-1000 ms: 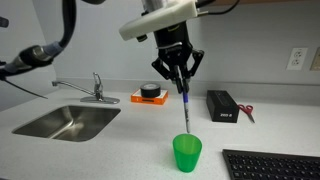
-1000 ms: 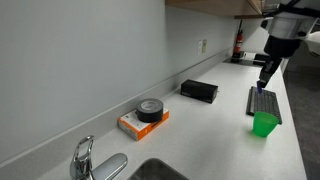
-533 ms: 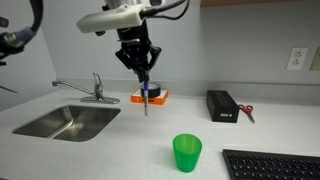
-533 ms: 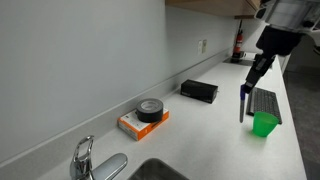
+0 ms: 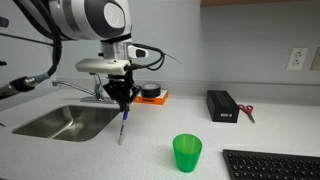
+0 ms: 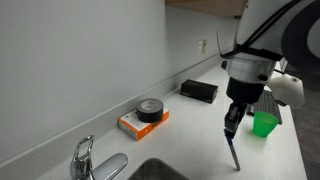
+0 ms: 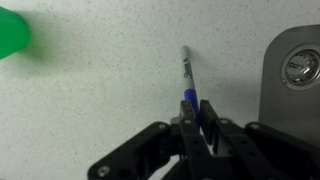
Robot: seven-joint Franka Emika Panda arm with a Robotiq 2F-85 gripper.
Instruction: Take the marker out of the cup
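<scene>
"Where's the marker?"

"In an exterior view the gripper (image 5: 124, 99) hangs just beside the sink (image 5: 65, 122), off the corner nearest the cup (image 5: 186, 153). The claw is pinched narrow on the top of the marker (image 5: 123, 122), which hangs about upright, tip down, close to the counter (image 5: 150, 150). I cannot tell if the tip touches."

"And the cup?"

"It stands upright, well apart from the sink. The marker is outside it, between sink and cup."

"Seen from along the counter?"

"In an exterior view the gripper (image 6: 232, 124) is past the sink (image 6: 150, 170), with the marker (image 6: 233, 152) slanting down from the closed claw. The cup (image 6: 264, 124) is further from the sink than the marker. An orange block (image 6: 143, 122) lies by the wall, near the sink."

"The wrist view?"

"The gripper (image 7: 192, 112) clamps the blue end of the marker (image 7: 186, 72). The sink (image 7: 292, 70) fills the right edge, just beside the marker. The cup (image 7: 12, 32) shows only in the corner furthest from the sink."
</scene>
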